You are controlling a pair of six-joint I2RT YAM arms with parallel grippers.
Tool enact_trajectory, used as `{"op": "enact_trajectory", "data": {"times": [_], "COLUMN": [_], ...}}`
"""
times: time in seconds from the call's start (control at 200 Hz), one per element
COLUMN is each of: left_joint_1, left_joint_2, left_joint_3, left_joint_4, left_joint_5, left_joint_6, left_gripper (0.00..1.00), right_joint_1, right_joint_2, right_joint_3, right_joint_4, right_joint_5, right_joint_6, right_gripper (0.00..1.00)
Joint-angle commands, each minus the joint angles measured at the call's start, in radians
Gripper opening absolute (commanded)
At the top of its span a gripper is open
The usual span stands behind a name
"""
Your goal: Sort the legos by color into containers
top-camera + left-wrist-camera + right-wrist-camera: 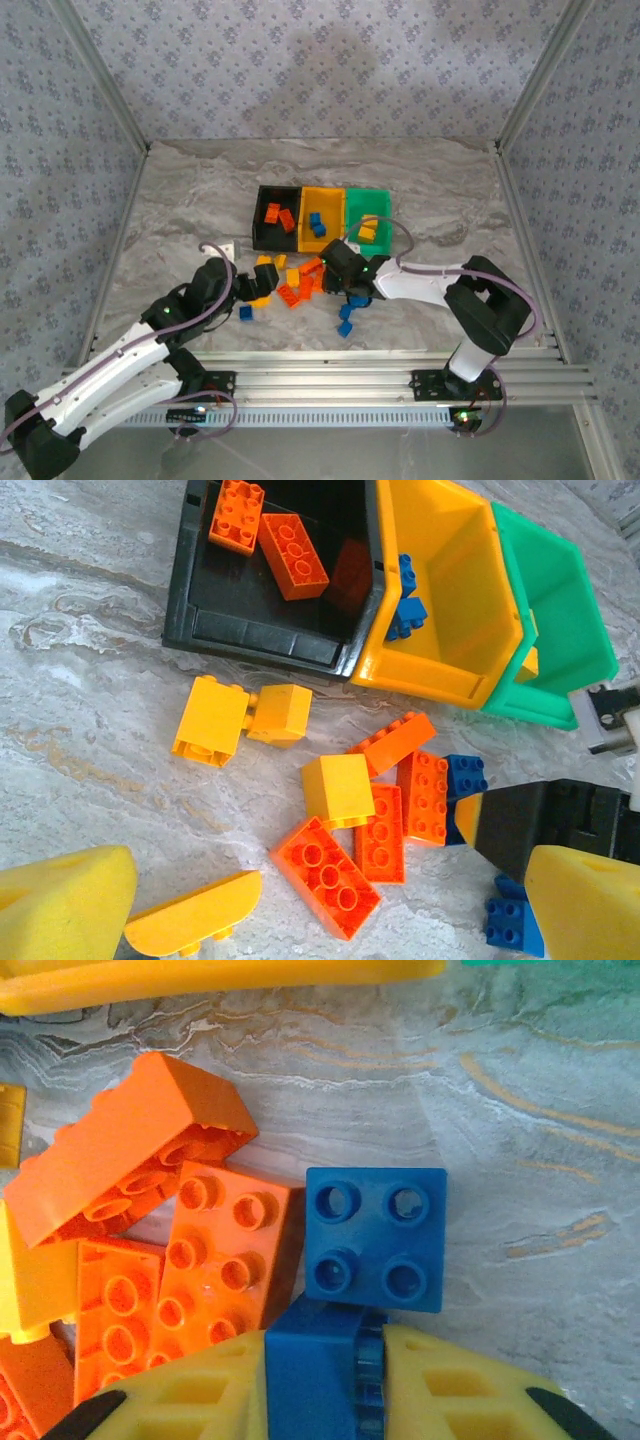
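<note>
At the right wrist, right jaws pinching blue brick [310, 1370], left jaws spread over orange bricks [326, 876]

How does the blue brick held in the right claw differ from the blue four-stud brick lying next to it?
The held blue brick is clamped in the right claw, studs facing sideways; the four-stud blue brick lies free on the table, studs up. Both are the same blue.
</note>
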Motion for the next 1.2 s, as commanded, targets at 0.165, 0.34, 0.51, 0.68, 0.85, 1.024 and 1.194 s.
{"op": "enact_trajectory", "data": {"times": [0.165, 0.34, 0.51, 0.68, 0.85, 1.024, 1.194], "left_joint_1": [-0.005, -0.004, -0.004, -0.004, -0.004, -0.004, -0.004], "left_joint_2": [-0.011, -0.023, -0.028, -0.035, -0.060, -0.067, -0.055], "left_joint_3": [-0.014, -0.036, -0.045, -0.037, -0.050, -0.039, -0.020], "left_joint_4": [-0.044, -0.053, -0.065, -0.115, -0.136, -0.163, -0.194], "left_joint_5": [-0.017, -0.010, -0.001, -0.011, -0.012, -0.013, -0.017], "left_joint_6": [0.000, -0.003, -0.012, -0.017, -0.031, -0.022, -0.002], "left_gripper": [1.00, 1.00, 1.00, 0.99, 0.99, 1.00, 1.00], "right_joint_1": [0.013, -0.030, -0.135, -0.201, -0.214, -0.214, -0.210], "right_joint_2": [-0.244, -0.299, -0.103, 0.146, 0.310, 0.337, 0.244], "right_joint_3": [-0.062, 0.072, 0.285, 0.516, 0.673, 0.730, 0.708], "right_joint_4": [-0.097, -0.186, -0.177, -0.215, -0.256, -0.264, -0.235], "right_joint_5": [0.064, 0.047, -0.008, -0.010, 0.015, 0.012, 0.009], "right_joint_6": [-0.044, -0.164, -0.259, -0.311, -0.340, -0.347, -0.353], "right_gripper": [0.23, 0.22, 0.22, 0.22, 0.23, 0.46, 0.66]}}
